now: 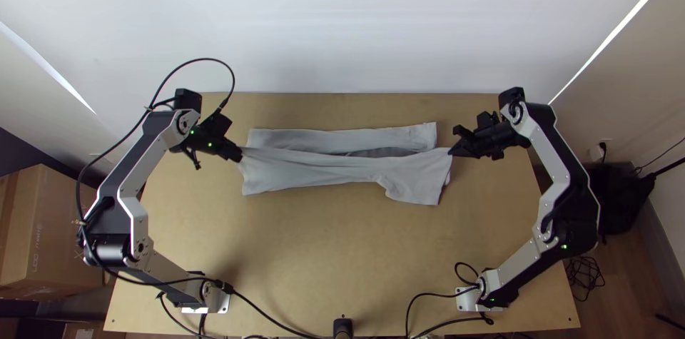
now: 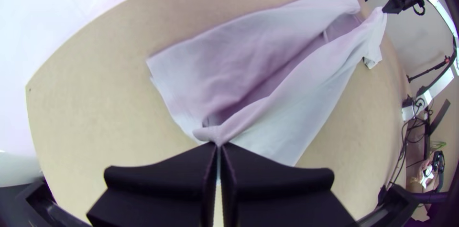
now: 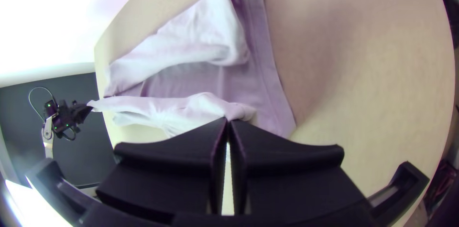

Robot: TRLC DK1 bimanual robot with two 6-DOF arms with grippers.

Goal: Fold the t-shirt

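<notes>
left pincer point(image 1: 238, 156) — flat-fingered, black, gripping creased t-shirt point(image 1: 307, 169)

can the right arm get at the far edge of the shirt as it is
Probably not while its pincer is shut on the near layer of the shirt. If it let go, likely yes: the far edge lies close by with nothing over it.

We see a plain pale grey t-shirt point(image 1: 307, 171), a light tan desk point(image 1: 321, 253), a black left pincer point(image 1: 240, 156) and black right pincer point(image 1: 454, 151).
</notes>
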